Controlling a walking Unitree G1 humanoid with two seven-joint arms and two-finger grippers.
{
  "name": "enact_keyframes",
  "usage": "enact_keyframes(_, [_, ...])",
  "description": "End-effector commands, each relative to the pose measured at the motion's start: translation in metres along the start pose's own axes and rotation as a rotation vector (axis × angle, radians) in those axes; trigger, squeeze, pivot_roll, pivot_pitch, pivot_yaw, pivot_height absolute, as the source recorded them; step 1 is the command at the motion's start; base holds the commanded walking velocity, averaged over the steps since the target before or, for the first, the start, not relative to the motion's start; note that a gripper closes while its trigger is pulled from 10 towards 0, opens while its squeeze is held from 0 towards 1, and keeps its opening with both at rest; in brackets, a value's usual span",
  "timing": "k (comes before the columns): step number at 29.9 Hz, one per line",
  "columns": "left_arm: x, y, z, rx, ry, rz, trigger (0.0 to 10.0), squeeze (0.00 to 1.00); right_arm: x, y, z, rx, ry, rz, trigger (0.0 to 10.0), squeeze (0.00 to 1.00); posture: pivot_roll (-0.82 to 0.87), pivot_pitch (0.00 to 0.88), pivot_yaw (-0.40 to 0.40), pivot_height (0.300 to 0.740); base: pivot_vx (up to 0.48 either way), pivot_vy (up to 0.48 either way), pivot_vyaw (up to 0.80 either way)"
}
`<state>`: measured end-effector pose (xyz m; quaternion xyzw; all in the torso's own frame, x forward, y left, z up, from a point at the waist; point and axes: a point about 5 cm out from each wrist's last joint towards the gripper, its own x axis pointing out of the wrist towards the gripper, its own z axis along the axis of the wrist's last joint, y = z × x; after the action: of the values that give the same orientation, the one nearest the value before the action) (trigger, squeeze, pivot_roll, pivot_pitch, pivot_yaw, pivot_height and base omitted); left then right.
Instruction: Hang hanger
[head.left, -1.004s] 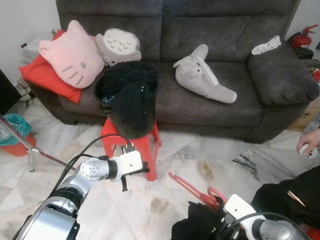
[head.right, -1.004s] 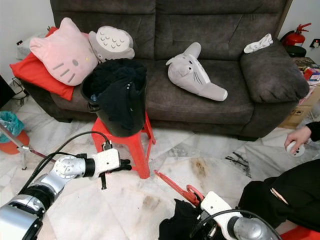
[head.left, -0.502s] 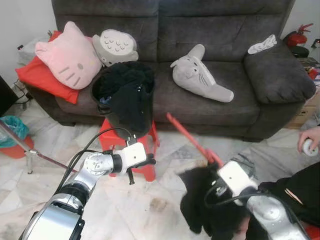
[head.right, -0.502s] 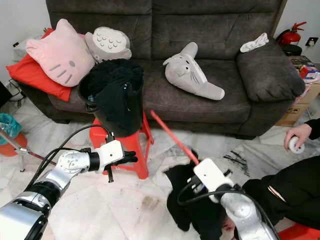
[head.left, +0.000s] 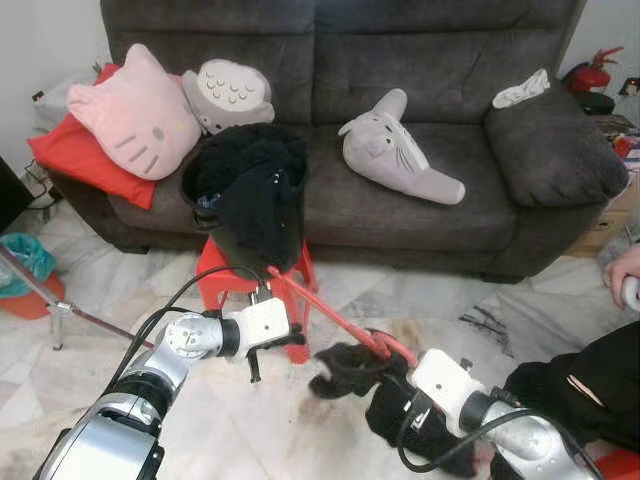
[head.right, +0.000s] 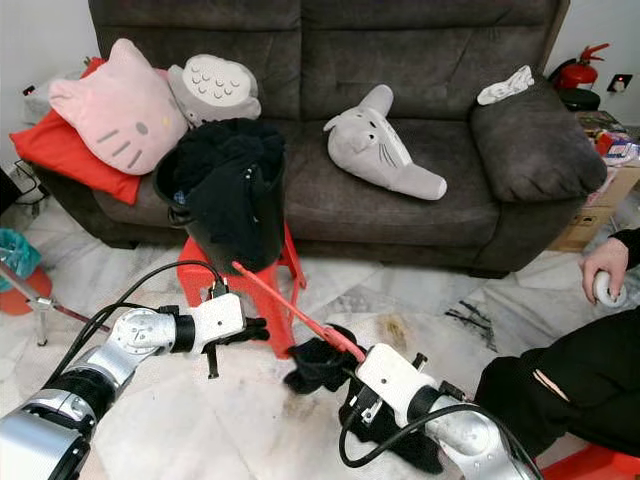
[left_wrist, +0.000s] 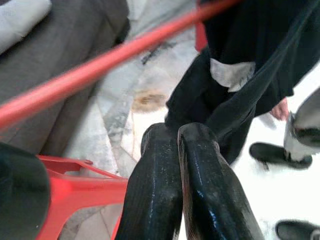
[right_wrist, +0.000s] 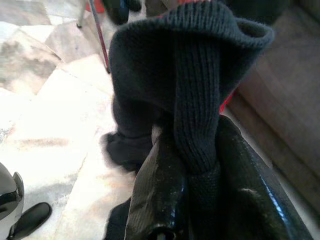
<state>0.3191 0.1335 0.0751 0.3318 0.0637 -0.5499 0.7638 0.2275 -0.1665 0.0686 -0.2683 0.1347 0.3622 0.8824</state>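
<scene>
Red hanger (head.left: 335, 318), dark knit (right_wrist: 192, 100) draped on it, sits clamped in my right gripper (head.right: 352, 368) beside the stool (head.left: 235, 280), ready for hanging; left gripper (left_wrist: 180, 150) jaws together, empty.

You have a red plastic hanger (head.left: 335, 322) slanting up from low on the right toward the red stool, its long thin arm bare at the upper end, and a dark knitted garment (head.right: 318, 365) bunched on its lower end, sagging toward the marble floor.
</scene>
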Motion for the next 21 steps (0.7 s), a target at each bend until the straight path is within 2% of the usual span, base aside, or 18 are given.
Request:
enact_keyframes(1, [-0.002,-0.005,-0.005,0.043,0.037,-0.039,10.0,0.0,-0.001,-0.01,0.02,-0.028,-0.074,-0.013,10.0,0.0,-0.04,0.04,0.09,0.74,0.0,0.0,0.0])
enact_keyframes(5, [-0.004,-0.007,-0.008,0.091,0.075,-0.06,10.0,0.0,-0.006,-0.014,0.028,-0.058,-0.089,0.023,10.0,0.0,-0.04,0.043,0.092,0.74,0.0,0.0,0.0])
enact_keyframes(10, [-0.008,-0.01,-0.013,0.129,0.111,-0.081,10.0,0.0,-0.008,-0.02,0.033,-0.083,-0.08,-0.002,10.0,0.0,-0.04,0.046,0.098,0.74,0.0,0.0,0.0])
enact_keyframes(12, [-0.009,-0.009,-0.015,0.166,0.137,-0.086,10.0,0.0,-0.007,-0.023,0.03,-0.094,-0.035,-0.033,10.0,0.0,-0.05,0.045,0.099,0.74,0.0,0.0,0.0])
enact_keyframes(17, [-0.01,-0.006,-0.014,0.169,0.138,-0.06,10.0,0.0,-0.004,-0.03,0.023,-0.07,0.037,-0.113,10.0,0.0,-0.04,0.045,0.1,0.74,0.0,0.0,0.0])
enact_keyframes(18, [-0.009,-0.006,-0.014,0.172,0.139,-0.058,10.0,0.0,-0.002,-0.034,0.021,-0.057,0.065,-0.164,10.0,0.0,-0.04,0.046,0.1,0.74,0.0,0.0,0.0])
enact_keyframes(21, [-0.009,-0.006,-0.014,0.176,0.14,-0.064,10.0,0.0,-0.001,-0.037,0.024,-0.023,0.062,-0.217,10.0,0.0,-0.04,0.047,0.101,0.74,0.0,0.0,0.0])
